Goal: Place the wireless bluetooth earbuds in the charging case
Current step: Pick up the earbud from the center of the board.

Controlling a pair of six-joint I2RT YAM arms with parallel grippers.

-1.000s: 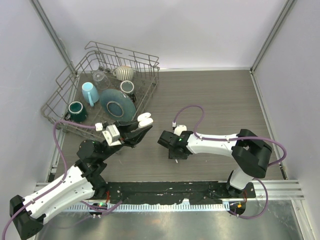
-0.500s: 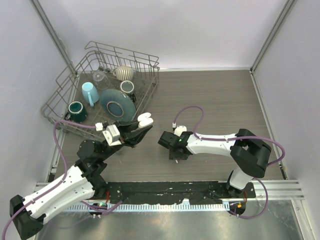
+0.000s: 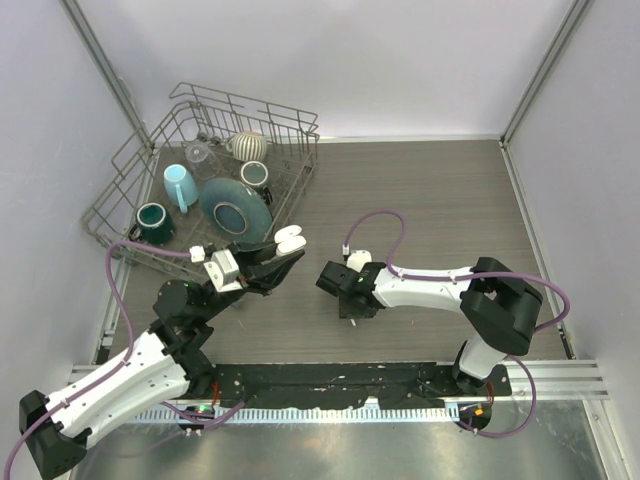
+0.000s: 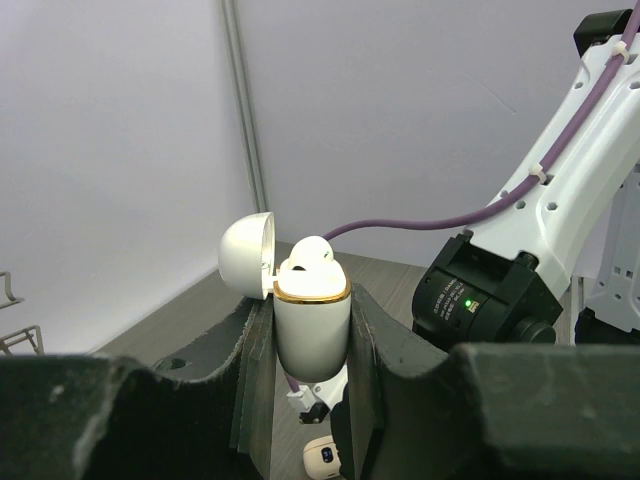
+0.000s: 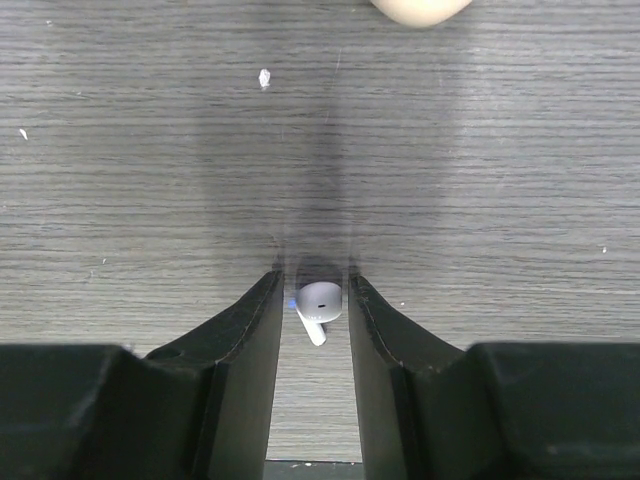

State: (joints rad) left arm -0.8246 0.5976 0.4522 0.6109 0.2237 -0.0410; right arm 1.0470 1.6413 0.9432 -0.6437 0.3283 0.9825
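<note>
Top view: left gripper (image 3: pixel 283 254) clamps white egg-shaped plastic charging case (image 3: pixel 290 238) near wire dish rack (image 3: pixel 130 190), lid end away from arm; right gripper (image 3: pixel 352 312) points down at grey wood-grain table (image 3: pixel 430 200), hiding what's under it. Left wrist: case upright, hinged lid (image 4: pixel 248 255) flipped open left, one white seated earbud (image 4: pixel 308 252) poking out. Right wrist: narrow fingers (image 5: pixel 250 340) flank tiny white loose earbud (image 5: pixel 320 298) on table, stem slanting lower-right; contact unclear.

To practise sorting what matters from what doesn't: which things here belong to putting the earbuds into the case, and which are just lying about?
Job in hand: case; seated earbud; loose earbud.
Lying about: rack; plate; blue cup; teal mug.
</note>
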